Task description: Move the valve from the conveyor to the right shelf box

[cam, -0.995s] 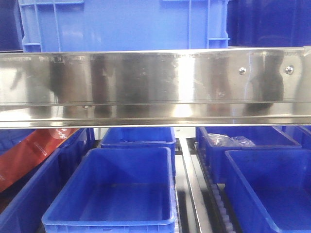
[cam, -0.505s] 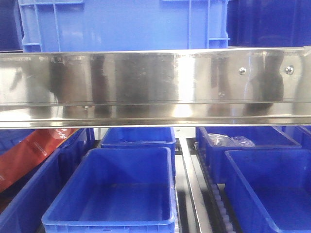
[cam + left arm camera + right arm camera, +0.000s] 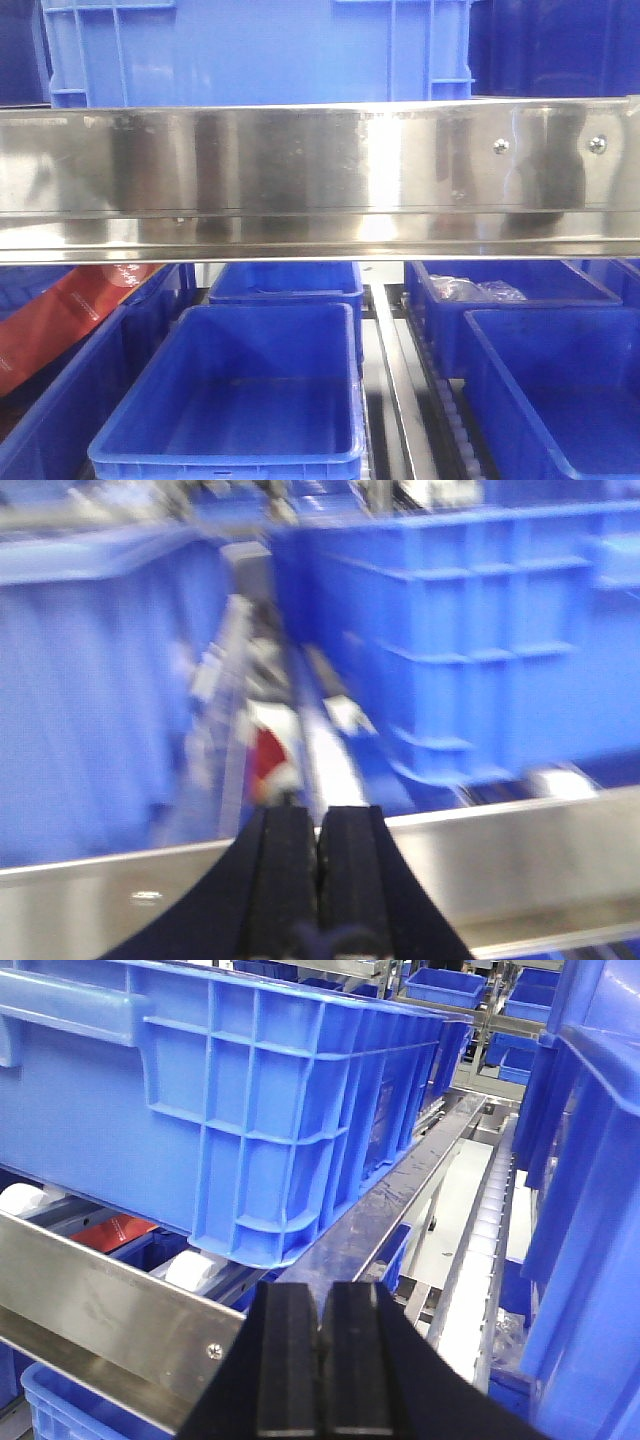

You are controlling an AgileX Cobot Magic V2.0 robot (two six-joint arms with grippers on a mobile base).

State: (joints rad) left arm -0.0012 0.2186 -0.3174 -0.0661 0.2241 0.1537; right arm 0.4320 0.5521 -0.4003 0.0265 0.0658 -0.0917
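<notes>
No valve and no conveyor belt can be spotted in any of the 3 views, so where the valve sits can't be told from these. What is seen is the shelf rack.

The right gripper is pressed fully together, its 2 black pads meeting with nothing between them. Just ahead of it and a bit to its left a big blue crate is parked on white rollers, above a steel rail that crosses below the fingertips. Ahead to its right, a roller track is seen running away between the bins.

The left gripper is closed up too, pads touching, empty. Its view is badly blurred: a steel beam is crossed right past the tips, and blue crates are stacked on both sides ahead, with a red and white something in the gap that can't be made out.

From the front camera, a shiny steel shelf edge is stretched across the middle, a blue bin above it and open blue boxes below. 1 box behind on the right holds clear plastic bags. A red sheet is draped at lower left.
</notes>
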